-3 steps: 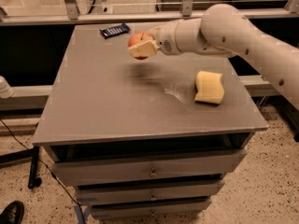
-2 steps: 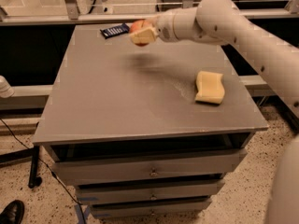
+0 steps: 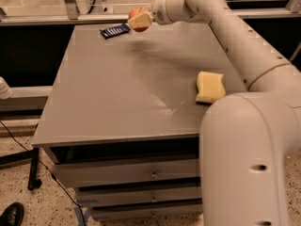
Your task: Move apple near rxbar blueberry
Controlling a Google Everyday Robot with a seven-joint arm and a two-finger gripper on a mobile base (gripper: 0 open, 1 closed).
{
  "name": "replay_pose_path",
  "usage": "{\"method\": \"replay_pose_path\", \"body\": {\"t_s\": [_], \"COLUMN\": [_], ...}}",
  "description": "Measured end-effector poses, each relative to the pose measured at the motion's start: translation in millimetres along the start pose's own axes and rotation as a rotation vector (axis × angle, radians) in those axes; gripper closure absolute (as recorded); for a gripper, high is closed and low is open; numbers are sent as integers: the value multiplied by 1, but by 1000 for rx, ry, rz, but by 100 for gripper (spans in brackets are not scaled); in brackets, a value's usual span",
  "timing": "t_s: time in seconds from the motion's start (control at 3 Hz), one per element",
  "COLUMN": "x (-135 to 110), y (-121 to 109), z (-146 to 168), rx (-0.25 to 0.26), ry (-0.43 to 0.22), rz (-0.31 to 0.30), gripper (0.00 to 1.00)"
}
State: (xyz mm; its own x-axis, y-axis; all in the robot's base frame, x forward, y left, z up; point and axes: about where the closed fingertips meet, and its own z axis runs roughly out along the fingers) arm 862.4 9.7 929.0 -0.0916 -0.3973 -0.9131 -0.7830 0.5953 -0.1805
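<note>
The red-orange apple is held in my gripper at the far side of the grey table, well above the surface. The gripper is shut on the apple, one pale finger across its front. The rxbar blueberry, a flat dark blue bar, lies on the table just left of the apple, its right end close to the gripper. My white arm reaches in from the right foreground and hides part of the table's right side.
A pale yellow sponge lies near the table's right edge. Drawers sit under the tabletop. A metal rail and posts run behind the far edge. A dark shoe and a cable lie on the floor at left.
My gripper has carried the apple farther back toward the far edge and left, ending next to the blue bar. The sponge and the bar have not moved.
</note>
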Motion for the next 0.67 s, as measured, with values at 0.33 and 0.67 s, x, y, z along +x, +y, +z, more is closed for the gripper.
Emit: {"method": "replay_pose_path", "body": {"t_s": [0.33,0.67], "x": [-5,-6], "y": [-10,-8], "z": [22,48], "rx": [-11,-31], "ry": [6,28], "rz": [-4,-16], "gripper": [100,100]}}
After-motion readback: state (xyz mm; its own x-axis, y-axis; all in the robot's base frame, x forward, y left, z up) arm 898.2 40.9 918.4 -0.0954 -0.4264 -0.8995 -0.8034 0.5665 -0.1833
